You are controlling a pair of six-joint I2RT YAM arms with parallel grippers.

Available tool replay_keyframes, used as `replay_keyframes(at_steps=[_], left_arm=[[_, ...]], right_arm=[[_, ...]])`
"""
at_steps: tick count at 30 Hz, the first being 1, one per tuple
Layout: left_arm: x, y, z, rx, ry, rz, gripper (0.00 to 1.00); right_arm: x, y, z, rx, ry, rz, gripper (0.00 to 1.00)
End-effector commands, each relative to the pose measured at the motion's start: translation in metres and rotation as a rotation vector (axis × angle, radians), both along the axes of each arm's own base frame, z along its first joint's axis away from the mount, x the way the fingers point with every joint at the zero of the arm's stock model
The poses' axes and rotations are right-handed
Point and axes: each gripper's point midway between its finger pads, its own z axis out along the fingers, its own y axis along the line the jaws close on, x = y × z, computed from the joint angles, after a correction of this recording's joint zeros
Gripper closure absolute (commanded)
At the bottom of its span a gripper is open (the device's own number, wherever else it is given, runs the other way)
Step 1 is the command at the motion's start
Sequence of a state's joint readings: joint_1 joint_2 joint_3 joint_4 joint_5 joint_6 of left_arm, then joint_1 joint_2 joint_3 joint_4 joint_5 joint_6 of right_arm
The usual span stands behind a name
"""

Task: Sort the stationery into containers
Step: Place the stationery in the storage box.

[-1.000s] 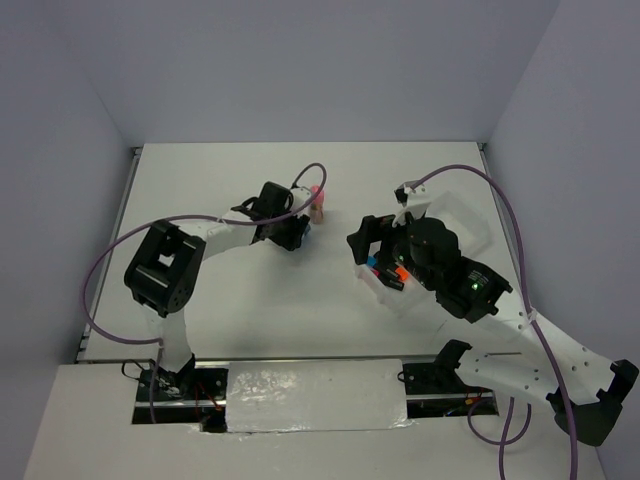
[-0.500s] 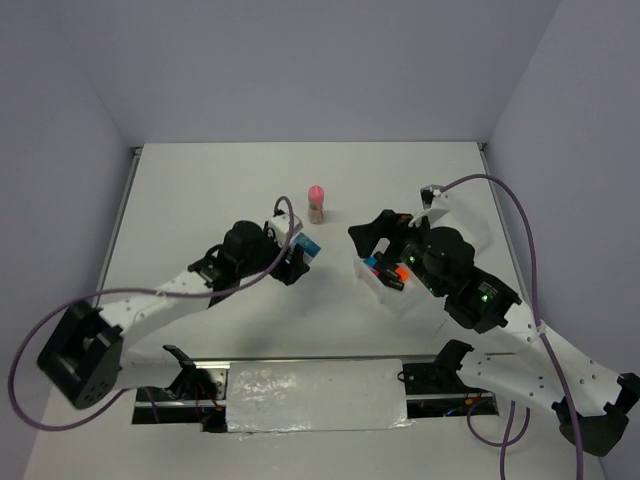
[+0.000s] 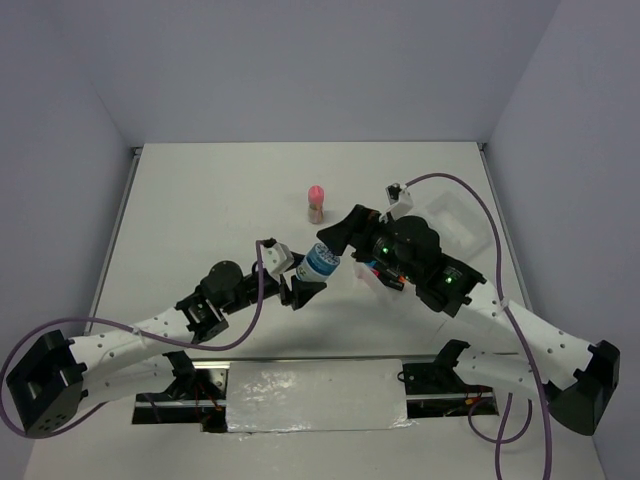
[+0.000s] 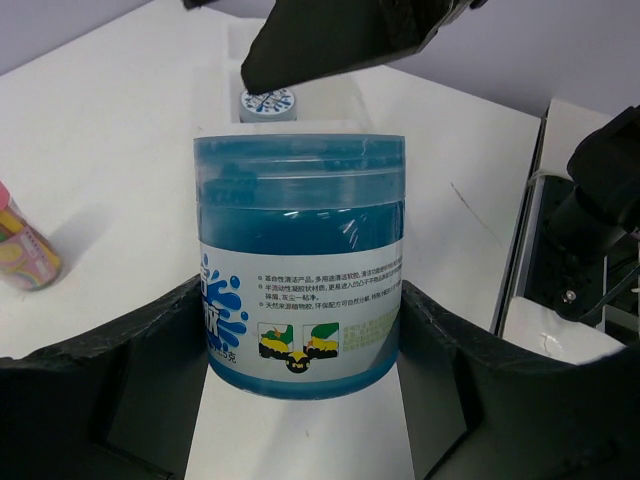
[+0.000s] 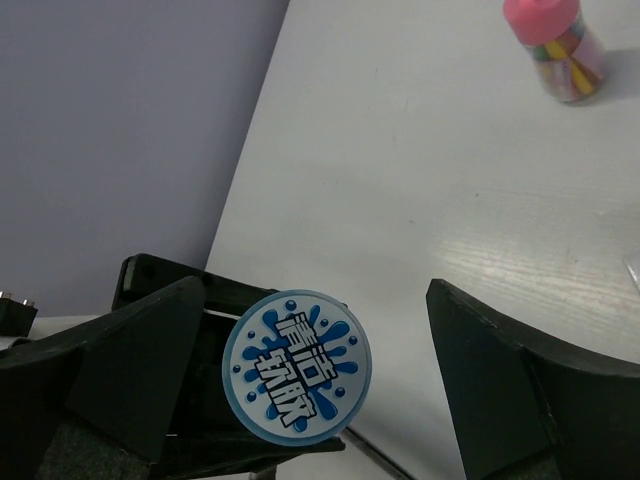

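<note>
Left hand (image 4: 300, 350) has brought the blue jar (image 4: 300, 250) rightward; tray (image 3: 458, 215) mostly hidden.

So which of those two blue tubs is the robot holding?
The blue tub clamped in the left gripper, its printed label showing. The second tub sits ungripped beyond it, only its patterned lid showing.

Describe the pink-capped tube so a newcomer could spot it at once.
On the white table, look at the far half, near the middle. The pink-capped tube stands upright there alone. It is slim with a pink top, unlike the wider blue jar with the blue-white lid.
</note>
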State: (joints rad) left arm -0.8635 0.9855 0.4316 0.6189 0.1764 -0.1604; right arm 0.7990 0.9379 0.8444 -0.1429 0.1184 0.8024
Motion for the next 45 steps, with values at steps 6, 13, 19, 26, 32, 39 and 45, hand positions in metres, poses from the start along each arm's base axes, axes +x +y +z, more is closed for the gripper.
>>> replay_keyframes(at_steps=[6, 13, 19, 26, 32, 39, 45], left_arm=[[0.004, -0.002, 0.055, -0.144, -0.143, 0.020, 0.93], [0.004, 0.001, 0.055, -0.128, -0.169, 0.029, 0.91], [0.002, 0.000, 0.056, -0.123, -0.181, 0.014, 0.85], [0.005, 0.001, 0.057, -0.107, -0.195, 0.029, 0.83], [0.006, 0.002, 0.059, -0.098, -0.206, 0.037, 0.79], [0.007, 0.003, 0.058, -0.096, -0.207, 0.040, 0.73], [0.018, 0.010, 0.060, -0.103, -0.175, 0.117, 0.29]], right_arm=[[-0.020, 0.035, 0.002, 0.058, 0.009, 0.176, 0.00], [-0.023, 0.030, -0.009, -0.006, 0.005, 0.158, 0.09], [-0.027, 0.034, -0.007, -0.024, -0.015, 0.204, 0.43], [-0.034, 0.046, -0.018, -0.049, 0.000, 0.289, 0.31], [-0.036, 0.045, -0.018, -0.057, -0.014, 0.304, 0.33], [-0.035, 0.048, -0.023, -0.075, -0.017, 0.323, 0.43], [-0.045, 0.058, -0.019, -0.027, -0.042, 0.396, 1.00]])
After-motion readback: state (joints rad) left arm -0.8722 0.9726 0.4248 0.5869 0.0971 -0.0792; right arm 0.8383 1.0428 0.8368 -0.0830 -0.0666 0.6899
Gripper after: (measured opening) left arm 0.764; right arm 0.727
